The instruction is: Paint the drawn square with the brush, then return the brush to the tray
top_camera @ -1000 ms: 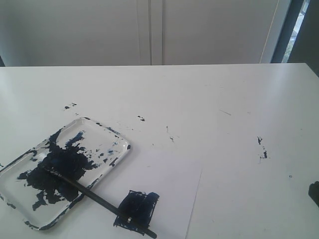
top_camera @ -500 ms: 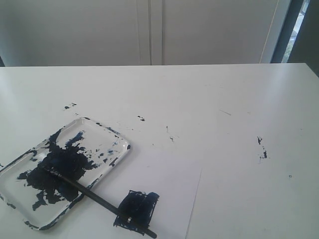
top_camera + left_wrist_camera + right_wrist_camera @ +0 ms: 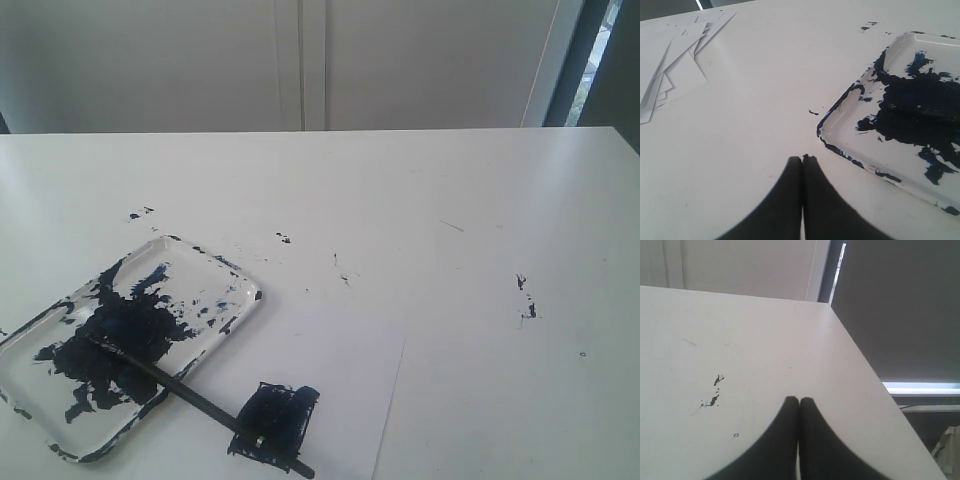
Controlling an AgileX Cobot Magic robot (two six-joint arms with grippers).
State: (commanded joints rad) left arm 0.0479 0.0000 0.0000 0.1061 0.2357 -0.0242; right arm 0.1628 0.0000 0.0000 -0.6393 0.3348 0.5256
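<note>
Exterior view only: brush (image 3: 200, 400) lies tip in tray (image 3: 228, 285), handle out over the rim and across the blue-smeared drawn square (image 3: 280, 408) on paper (image 3: 345, 360). Tools show only in wrist views: left tool (image 3: 802, 159) clenched, empty, beside tray, paper stack (image 3: 675, 65) farther off; right tool (image 3: 799, 400) clenched, empty, near paint specks (image 3: 715, 390) on tabletop (image 3: 765, 340).

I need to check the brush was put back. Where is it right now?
In the exterior view, lower left: the brush lies diagonally, tip in the tray, handle crossing the painted square on the paper.
</note>
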